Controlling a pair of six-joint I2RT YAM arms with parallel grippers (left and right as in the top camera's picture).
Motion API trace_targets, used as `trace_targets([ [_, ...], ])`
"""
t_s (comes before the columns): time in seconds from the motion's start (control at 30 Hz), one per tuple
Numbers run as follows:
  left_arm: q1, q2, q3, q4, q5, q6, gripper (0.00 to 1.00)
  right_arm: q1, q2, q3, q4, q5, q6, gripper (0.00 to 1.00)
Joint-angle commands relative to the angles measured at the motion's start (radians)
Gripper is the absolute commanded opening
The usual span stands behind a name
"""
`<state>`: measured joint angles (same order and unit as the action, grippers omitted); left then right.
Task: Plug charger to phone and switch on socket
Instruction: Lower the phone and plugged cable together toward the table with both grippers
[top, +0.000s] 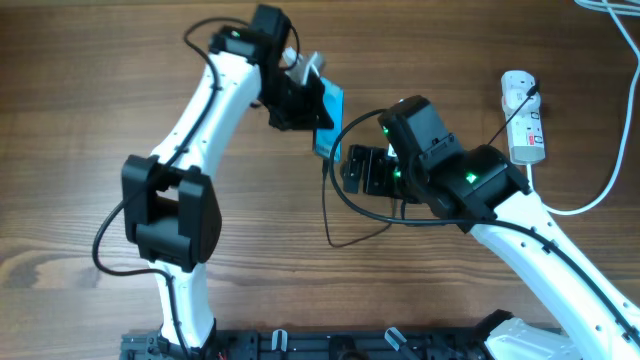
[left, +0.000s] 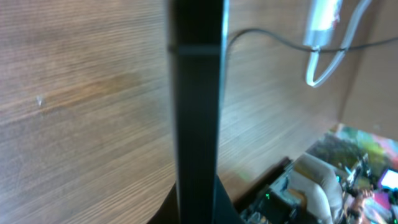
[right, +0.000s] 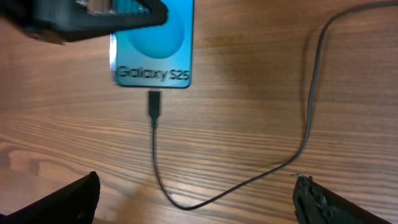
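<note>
At centre table, the left arm (top: 190, 130) reaches up from the near edge and bends inward, its left gripper (top: 300, 100) clamped on the phone (top: 329, 118), which is held tilted with its blue screen facing the right arm (top: 520, 220). That arm comes in from the near right corner and its right gripper (top: 358, 170) hangs just beside the phone's lower end, empty. In its wrist view the fingers (right: 74, 199) sit at the two bottom corners, spread wide. The same view shows the left gripper covering the phone's upper part. The blue lower part reads "Galaxy S25". The charger (top: 329, 215) has its plug tip against the middle of the phone's bottom edge; whether it is fully seated cannot be told. From there the black cable drops, loops right under the right arm and runs up towards the socket (top: 523, 118). The socket lies flat near the far right edge, well apart from both grippers; its switch position cannot be made out. The table (top: 80, 120) is brown wood grain. A white lead (top: 590, 203) curves off the right side. In the left wrist view a dark upright strip (left: 198, 112) blocks the centre. Blurred coloured clutter (left: 360, 162) shows beyond the table edge.
</note>
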<state>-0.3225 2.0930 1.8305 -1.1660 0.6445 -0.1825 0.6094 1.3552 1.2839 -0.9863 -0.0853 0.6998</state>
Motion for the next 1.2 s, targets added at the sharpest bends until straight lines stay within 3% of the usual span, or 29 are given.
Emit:
trace_targets([
  [0.0,-0.003,-0.019,-0.118,0.12,-0.043,-0.096,0.04,-0.002,-0.01,0.01,-0.024,0.025,0.018,1.0],
  [0.17,-0.003,-0.017,-0.235,0.282,-0.01,-0.12,0.04,-0.002,-0.001,-0.014,-0.015,0.01,0.018,1.0],
  [0.47,-0.008,-0.012,-0.347,0.394,-0.01,-0.137,0.04,-0.001,0.078,-0.028,0.011,-0.042,0.017,1.0],
  [0.77,-0.037,0.051,-0.359,0.401,0.001,-0.14,0.05,-0.001,0.124,-0.028,0.056,-0.101,0.01,1.0],
  [1.07,-0.041,0.051,-0.36,0.4,0.001,-0.14,0.2,-0.001,0.127,-0.028,0.087,-0.127,0.01,1.0],
  [1.17,-0.051,0.051,-0.36,0.404,-0.005,-0.14,0.2,-0.001,0.127,-0.028,0.085,-0.127,0.01,1.0],
])
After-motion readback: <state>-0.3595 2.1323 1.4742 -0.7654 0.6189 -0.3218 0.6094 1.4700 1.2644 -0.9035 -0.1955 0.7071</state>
